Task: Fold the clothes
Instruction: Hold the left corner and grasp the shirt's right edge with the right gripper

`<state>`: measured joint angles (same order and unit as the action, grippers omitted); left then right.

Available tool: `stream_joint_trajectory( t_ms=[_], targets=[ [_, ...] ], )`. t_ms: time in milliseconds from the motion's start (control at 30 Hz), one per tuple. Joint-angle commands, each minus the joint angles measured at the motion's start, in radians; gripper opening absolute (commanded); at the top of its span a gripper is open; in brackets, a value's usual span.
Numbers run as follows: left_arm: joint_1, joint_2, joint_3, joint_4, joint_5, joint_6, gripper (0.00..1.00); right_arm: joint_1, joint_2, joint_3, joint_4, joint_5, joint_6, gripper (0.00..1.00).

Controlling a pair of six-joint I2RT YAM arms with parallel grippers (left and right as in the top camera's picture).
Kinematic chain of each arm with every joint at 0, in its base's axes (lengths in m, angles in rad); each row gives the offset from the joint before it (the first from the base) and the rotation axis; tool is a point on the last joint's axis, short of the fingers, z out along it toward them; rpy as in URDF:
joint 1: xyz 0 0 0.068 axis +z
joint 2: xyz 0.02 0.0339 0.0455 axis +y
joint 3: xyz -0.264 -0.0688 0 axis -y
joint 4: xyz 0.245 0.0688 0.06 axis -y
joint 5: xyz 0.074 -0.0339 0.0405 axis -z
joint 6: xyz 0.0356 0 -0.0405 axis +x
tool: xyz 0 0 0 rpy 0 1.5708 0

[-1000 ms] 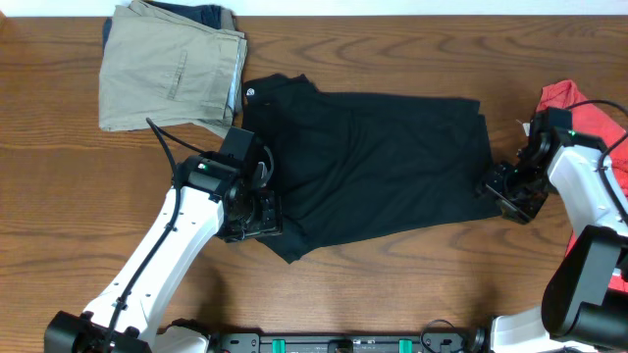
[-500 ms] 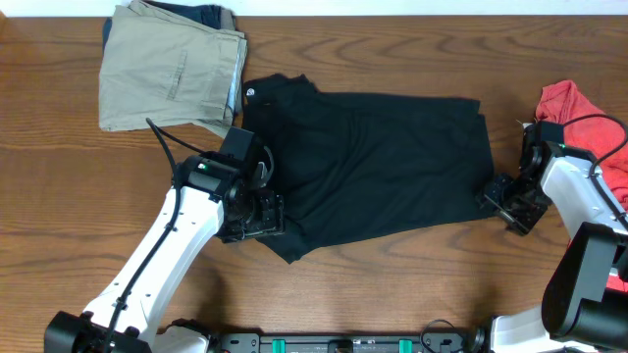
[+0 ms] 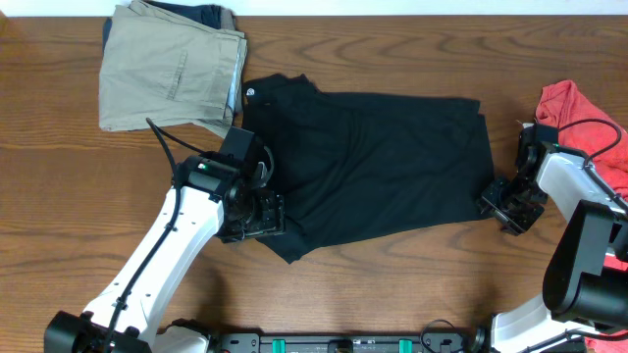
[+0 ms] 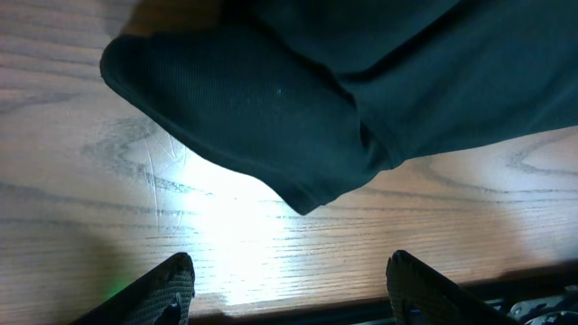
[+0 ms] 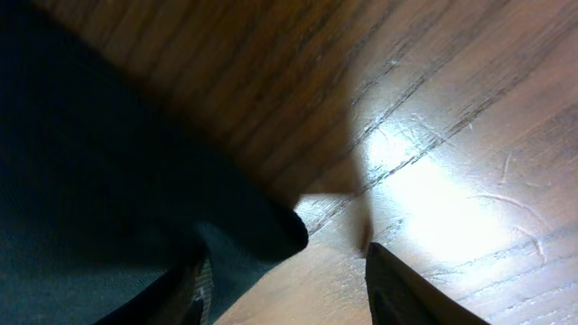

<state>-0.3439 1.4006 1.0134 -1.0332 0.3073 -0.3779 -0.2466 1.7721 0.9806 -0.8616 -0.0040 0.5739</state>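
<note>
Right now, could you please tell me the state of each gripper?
Left gripper: open, holding nothing.
Right gripper: open, with a corner of the black garment between its jaws, not gripped.

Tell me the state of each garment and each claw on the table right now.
Black soft-fabric garment: spread out flat.
Khaki-tan cotton trousers: folded.
Red fabric shirt: crumpled.
Left claw: open, at the black garment's near corner.
Right claw: open, at the black garment's right edge.

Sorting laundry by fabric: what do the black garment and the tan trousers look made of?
Black soft-fabric garment: fine ribbed knit, matte, possibly jersey. Khaki-tan folded trousers: stiffer woven cloth, likely cotton twill, judging by flat seams and pocket stitching.
</note>
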Motion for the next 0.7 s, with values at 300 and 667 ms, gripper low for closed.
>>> stream_joint_trajectory(
  t_ms=[300,667],
  targets=[
    [0.000,-0.007,0.005,-0.006,-0.013,-0.001,0.70,-0.002,0.024,-0.009,0.066,0.012,0.009,0.44],
    [0.000,-0.007,0.005,-0.006,-0.013,-0.001,0.70,-0.002,0.024,-0.009,0.117,0.023,0.005,0.46]
  ],
)
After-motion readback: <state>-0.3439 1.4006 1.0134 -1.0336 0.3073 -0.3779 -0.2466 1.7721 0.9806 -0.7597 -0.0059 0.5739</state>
